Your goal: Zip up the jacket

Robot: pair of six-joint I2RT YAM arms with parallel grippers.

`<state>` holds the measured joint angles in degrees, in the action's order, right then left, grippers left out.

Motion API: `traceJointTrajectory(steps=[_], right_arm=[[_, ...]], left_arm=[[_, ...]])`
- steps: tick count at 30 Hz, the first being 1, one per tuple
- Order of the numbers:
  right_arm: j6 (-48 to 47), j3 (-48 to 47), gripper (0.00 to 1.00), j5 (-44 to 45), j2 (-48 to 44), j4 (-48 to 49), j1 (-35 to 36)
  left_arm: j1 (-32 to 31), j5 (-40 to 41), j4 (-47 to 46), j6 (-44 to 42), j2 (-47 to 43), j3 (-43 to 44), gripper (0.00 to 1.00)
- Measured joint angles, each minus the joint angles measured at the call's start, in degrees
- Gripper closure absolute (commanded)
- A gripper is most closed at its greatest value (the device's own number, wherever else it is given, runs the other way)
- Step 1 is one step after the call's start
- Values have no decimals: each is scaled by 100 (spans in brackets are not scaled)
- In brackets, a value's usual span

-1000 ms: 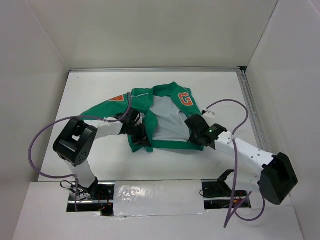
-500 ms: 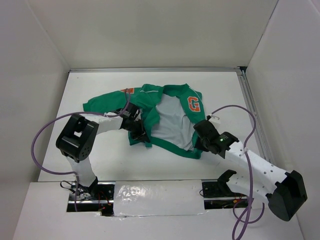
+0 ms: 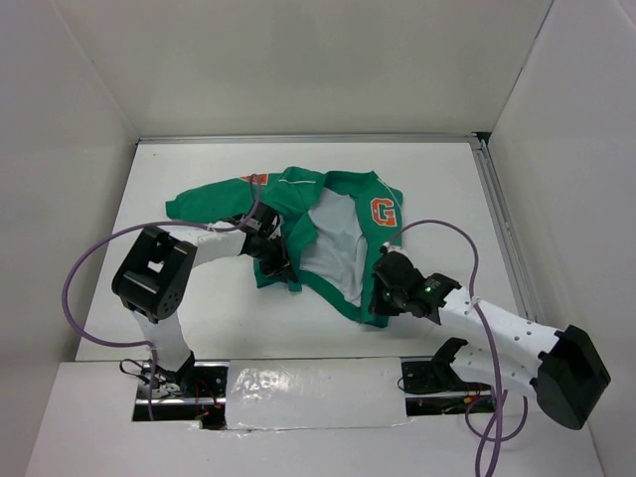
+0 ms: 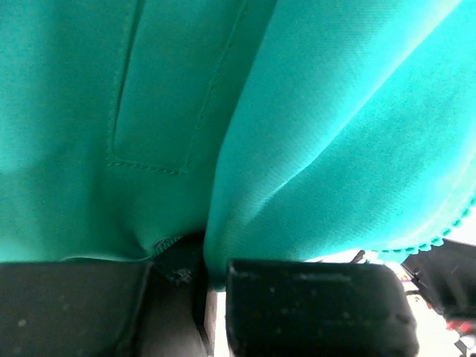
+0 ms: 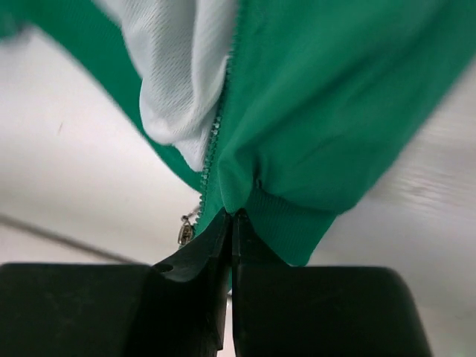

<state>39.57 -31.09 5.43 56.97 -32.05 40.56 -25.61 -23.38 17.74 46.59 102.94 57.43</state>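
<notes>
**Pinching jacket [image 3: 336,243] hem, both sides**

Right gripper [image 5: 232,220]: clamped tight on bottom hem corner, just beside zipper pull [image 5: 186,230]. Left gripper [image 4: 190,271]: closed on green fabric fold at opposite front edge. Spread unzipped on table [image 3: 199,318], white lining up.

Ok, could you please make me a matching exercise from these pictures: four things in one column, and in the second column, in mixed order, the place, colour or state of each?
Things:
1. right gripper
2. left gripper
3. G patch
4. zipper pull

Descriptions:
a. small metal piece hanging loose beside closed fingers
b. shut on the bottom hem corner of the jacket
c. orange, on the chest panel
d. shut on a fold of plain green fabric

Pairs: 1-b, 2-d, 3-c, 4-a.
</notes>
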Motion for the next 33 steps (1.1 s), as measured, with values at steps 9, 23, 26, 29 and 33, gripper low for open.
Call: traceJointTrajectory(steps=[9, 23, 26, 29, 33], right_arm=[[144, -28, 39, -109, 1115, 144, 721], [1233, -688, 55, 807, 1539, -238, 1145], [1464, -704, 55, 901, 1674, -315, 1196], [1657, -699, 55, 916, 1777, -350, 1316], [1757, -697, 57, 922, 1915, -343, 1342]], left_arm=[[-76, 181, 92, 2, 0, 68, 100], [-247, 450, 61, -13, -184, -52, 100], [-258, 474, 46, -11, -251, -129, 100], [-262, 509, 52, -13, -302, -173, 100], [-278, 542, 63, -11, -328, -186, 100]])
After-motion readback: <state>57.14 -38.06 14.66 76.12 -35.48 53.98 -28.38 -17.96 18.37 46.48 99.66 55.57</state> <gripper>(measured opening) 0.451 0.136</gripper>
